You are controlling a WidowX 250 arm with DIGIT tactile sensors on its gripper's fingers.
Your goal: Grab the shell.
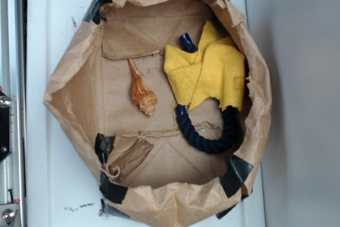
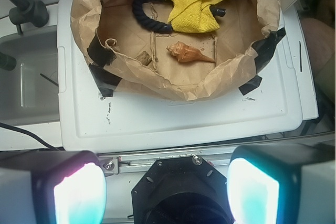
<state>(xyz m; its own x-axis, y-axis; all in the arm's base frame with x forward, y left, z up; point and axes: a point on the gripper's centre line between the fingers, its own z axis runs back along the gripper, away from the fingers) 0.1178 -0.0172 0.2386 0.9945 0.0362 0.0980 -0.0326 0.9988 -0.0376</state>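
The shell (image 1: 142, 93) is orange-tan with a ridged bulbous body and a long thin spike. It lies on the floor of an opened brown paper bag (image 1: 69, 94), spike pointing to the right in the wrist view. In the wrist view the shell (image 2: 189, 52) lies near the bag's front wall, far ahead of my gripper (image 2: 167, 184). The two glowing pads (image 2: 79, 195) stand wide apart at the bottom of the frame, open, with nothing between them. The gripper does not show in the exterior view.
A yellow cloth (image 1: 207, 70) lies over a dark blue rope loop (image 1: 210, 139) to the right of the shell. A piece of wood or bark sits in the bag's near-left corner. Black tape (image 1: 236, 174) holds the bag to a white board (image 2: 184, 119). A sink basin (image 2: 31, 77) lies at the left.
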